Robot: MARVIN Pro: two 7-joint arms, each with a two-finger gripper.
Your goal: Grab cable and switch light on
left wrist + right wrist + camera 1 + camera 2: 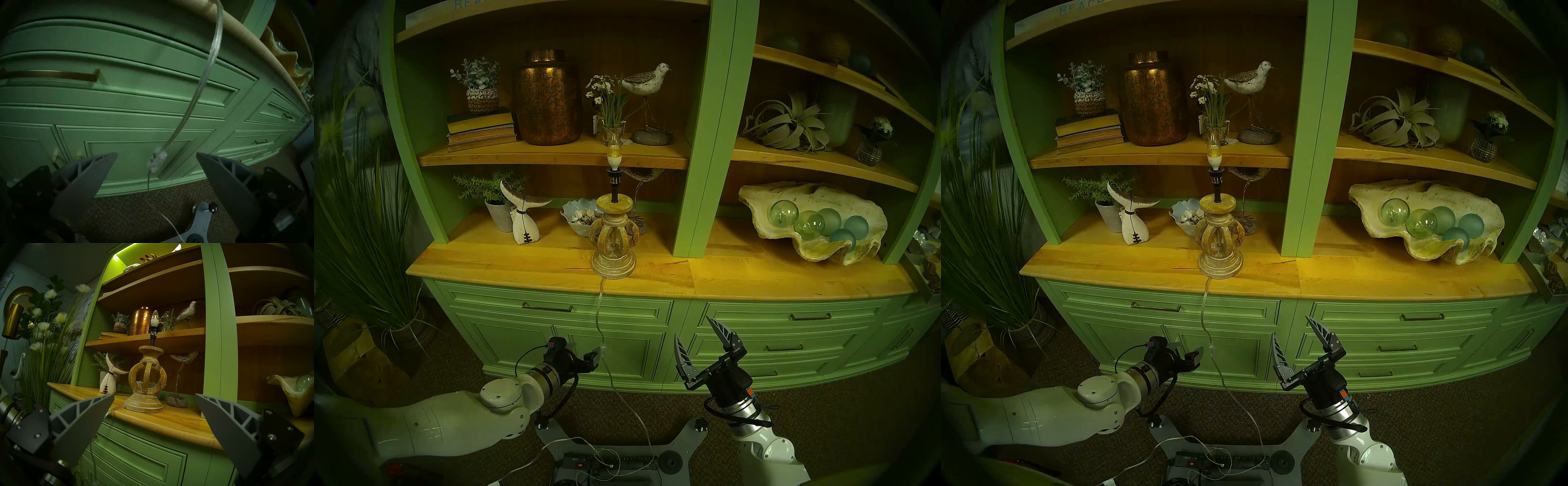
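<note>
Cable (203, 88): hangs off the desk (755, 278) edge below the light (614, 149).
Left gripper (156, 157): fingers wide, straddling the switch (157, 159).
Right gripper (695, 339): fingers wide, empty.

The cable's (200, 95) upper end runs over the desk edge to the lamp's base; its switch (157, 159) setting perhaps cannot be read.

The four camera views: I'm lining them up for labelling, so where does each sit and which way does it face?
Head stereo left: high, looking down at the green cabinet; both arms show.
Head stereo right: nearly the same.
Left wrist: low, facing the drawers; the open left gripper flanks the inline switch.
Right wrist: low, looking up at the lamp between open right gripper fingers.
Shared: the cable.
</note>
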